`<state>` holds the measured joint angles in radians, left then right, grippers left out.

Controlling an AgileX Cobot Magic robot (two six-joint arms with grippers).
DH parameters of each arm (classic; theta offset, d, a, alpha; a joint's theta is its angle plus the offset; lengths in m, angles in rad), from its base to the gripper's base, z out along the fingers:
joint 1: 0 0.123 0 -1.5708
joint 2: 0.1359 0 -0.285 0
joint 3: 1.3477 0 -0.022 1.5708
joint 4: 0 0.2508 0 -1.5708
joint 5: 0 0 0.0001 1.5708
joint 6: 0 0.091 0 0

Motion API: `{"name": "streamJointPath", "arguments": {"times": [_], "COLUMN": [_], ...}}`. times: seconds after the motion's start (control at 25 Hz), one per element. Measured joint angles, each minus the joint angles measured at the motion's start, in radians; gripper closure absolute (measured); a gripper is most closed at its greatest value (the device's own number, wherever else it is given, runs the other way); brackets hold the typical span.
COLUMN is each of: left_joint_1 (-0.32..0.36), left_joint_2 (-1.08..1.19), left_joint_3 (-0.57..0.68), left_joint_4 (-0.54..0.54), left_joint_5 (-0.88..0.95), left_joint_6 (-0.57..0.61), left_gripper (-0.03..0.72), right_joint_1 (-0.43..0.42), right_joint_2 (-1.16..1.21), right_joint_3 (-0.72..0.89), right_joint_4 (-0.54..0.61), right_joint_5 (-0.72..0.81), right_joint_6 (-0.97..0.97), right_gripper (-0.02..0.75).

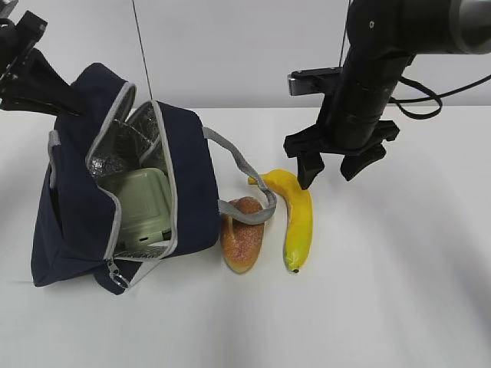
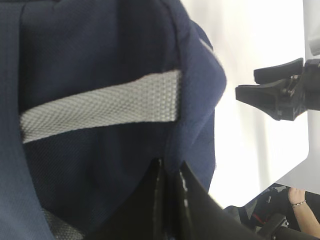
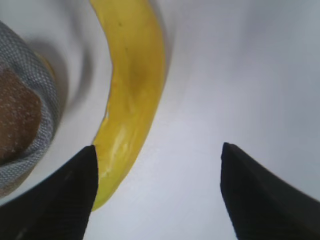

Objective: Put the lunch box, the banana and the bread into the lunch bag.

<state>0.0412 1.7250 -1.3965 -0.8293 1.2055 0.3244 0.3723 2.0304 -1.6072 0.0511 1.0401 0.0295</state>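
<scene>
The right tool (image 1: pixel 330 170) hung spread apart just above the banana's (image 1: pixel 295 218) far end; its long axis ran toward the camera; the left tool (image 2: pixel 169 172) pinched the lunch bag (image 1: pixel 69 207).

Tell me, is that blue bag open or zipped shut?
Open: the lunch bag gapes, showing silver lining and the lunch box inside.

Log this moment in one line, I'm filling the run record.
box: in bag | bread, banana: on table | left pincer: pinching bag | right pincer: open above banana
</scene>
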Motion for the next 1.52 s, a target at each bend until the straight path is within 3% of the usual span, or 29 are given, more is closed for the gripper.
{"name": "streamJointPath", "arguments": {"times": [0.72, 0.96, 1.16, 1.52], "left_joint_1": [0.0, 0.0, 0.0, 0.0], "left_joint_2": [0.0, 0.0, 0.0, 0.0], "left_joint_3": [0.0, 0.0, 0.0, 0.0], "left_joint_4": [0.0, 0.0, 0.0, 0.0], "left_joint_5": [0.0, 0.0, 0.0, 0.0], "left_joint_6": [0.0, -0.001, -0.001, -0.002], "left_gripper": [0.701, 0.701, 0.702, 0.702], "right_joint_1": [0.0, 0.0, 0.0, -0.02], "right_joint_2": [0.137, 0.186, 0.187, 0.11], "right_joint_3": [-0.002, -0.002, -0.002, -0.033], "right_joint_4": [0.121, 0.125, 0.121, 0.001], "right_joint_5": [-0.179, -0.211, -0.213, -0.118], "right_joint_6": [0.012, 0.029, 0.033, 0.033], "right_gripper": [0.154, 0.23, 0.405, 0.412]}}
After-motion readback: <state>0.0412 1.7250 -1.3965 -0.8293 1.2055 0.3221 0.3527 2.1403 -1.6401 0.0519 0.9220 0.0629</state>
